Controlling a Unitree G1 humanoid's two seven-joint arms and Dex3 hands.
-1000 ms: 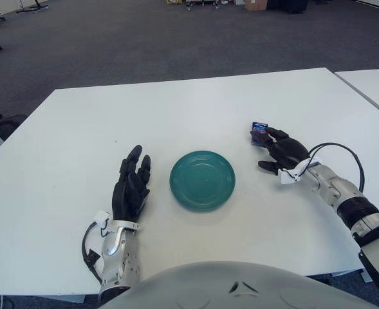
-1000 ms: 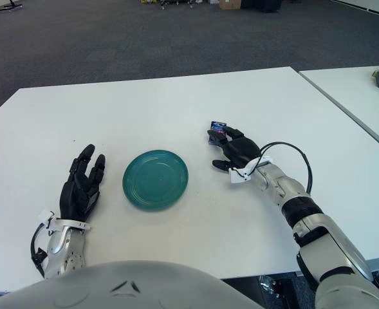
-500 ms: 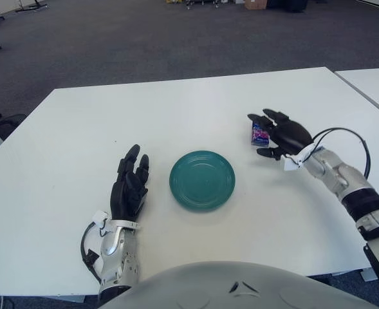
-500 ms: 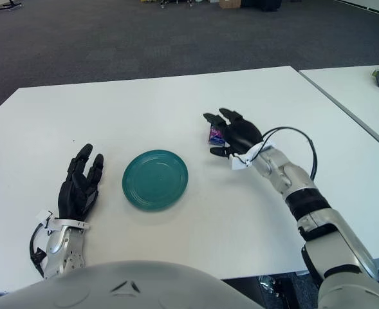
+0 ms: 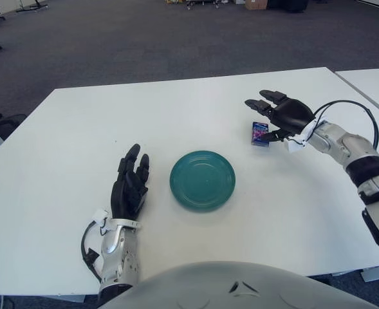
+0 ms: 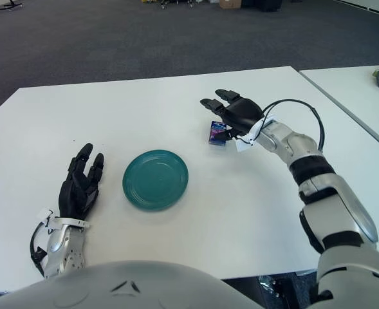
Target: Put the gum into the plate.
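Note:
The gum (image 5: 260, 134) is a small blue and purple pack lying on the white table (image 5: 176, 109), to the right of and a little beyond the green plate (image 5: 202, 179). My right hand (image 5: 268, 118) is arched over the pack's right side with its fingers (image 5: 261, 102) spread beyond it and its thumb by the pack's right edge. I see no closed grasp on the pack. The plate holds nothing. My left hand (image 5: 130, 183) shows just left of the plate, fingers straight and holding nothing.
A second white table (image 5: 376, 84) stands to the right across a narrow gap. A black cable (image 5: 343, 106) loops over my right wrist. Dark carpet lies beyond the table's far edge. My torso (image 5: 234, 286) fills the bottom of the view.
My right hand has swung up and away from me. The gum pack, at my fingertips a second ago, now lies flat by my thumb. The left hand stayed still.

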